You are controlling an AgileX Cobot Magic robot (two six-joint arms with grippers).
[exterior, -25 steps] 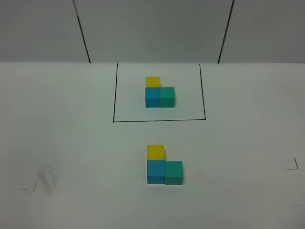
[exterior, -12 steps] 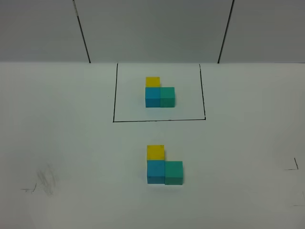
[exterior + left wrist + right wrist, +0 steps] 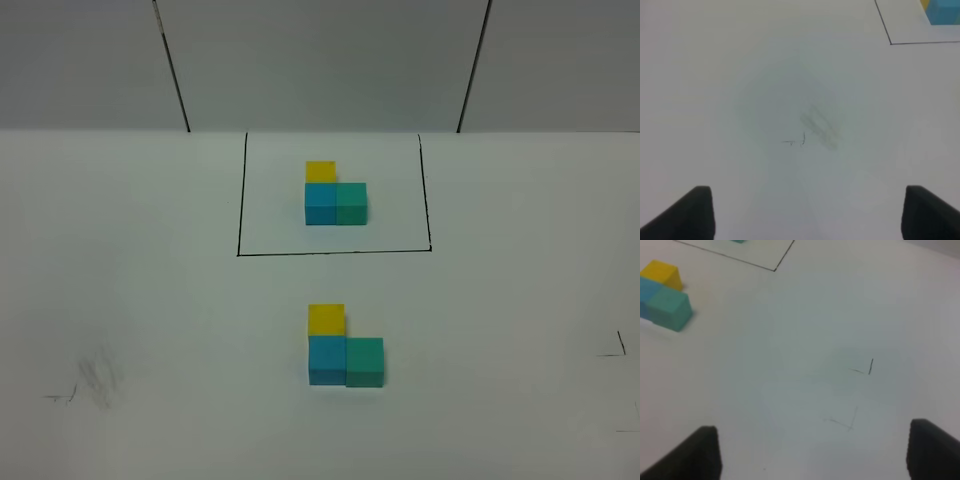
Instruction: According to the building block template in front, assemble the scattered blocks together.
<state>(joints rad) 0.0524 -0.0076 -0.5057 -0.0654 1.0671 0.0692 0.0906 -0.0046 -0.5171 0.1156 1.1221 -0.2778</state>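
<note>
Inside the black drawn rectangle [image 3: 238, 200] at the back stands the building block template [image 3: 335, 195]: yellow behind blue, teal to the blue's right. Nearer the front, the scattered blocks sit pressed together in the same L: yellow cube [image 3: 326, 319], sky-blue cube [image 3: 327, 360], teal-green cube [image 3: 365, 362]. The right wrist view shows that trio too: yellow [image 3: 661, 272], blue [image 3: 646, 290], teal [image 3: 670, 307]. Neither arm shows in the high view. My left gripper [image 3: 810, 212] and right gripper [image 3: 817, 450] each hover open over bare table, nothing between their fingers.
The white table [image 3: 150, 300] carries faint pencil marks at the front left [image 3: 95, 380] and at the right edge [image 3: 615, 348]. A grey panelled wall [image 3: 320, 60] closes the back. A corner of the template's rectangle [image 3: 890, 35] shows in the left wrist view.
</note>
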